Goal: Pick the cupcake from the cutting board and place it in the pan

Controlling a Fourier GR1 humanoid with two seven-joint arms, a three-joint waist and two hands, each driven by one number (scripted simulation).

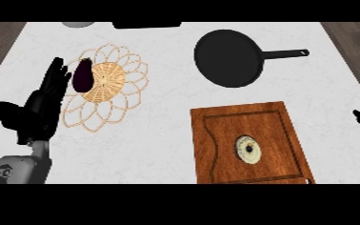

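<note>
A cupcake [247, 149] with pale icing and a dark centre sits on the brown wooden cutting board [211, 167] at the lower right. The black pan [228, 57] lies empty at the upper middle, its handle [285, 54] pointing right. My left hand [44, 102] rests open at the left edge, fingers up, far from the board. Only a small black tip of my right hand [356, 116] shows at the right edge, beyond the board's right side.
A woven wicker mat [105, 88] lies at the left with a dark purple eggplant [83, 74] on it, close to my left hand. A grey round object [77, 24] and a black object [146, 25] sit at the far edge.
</note>
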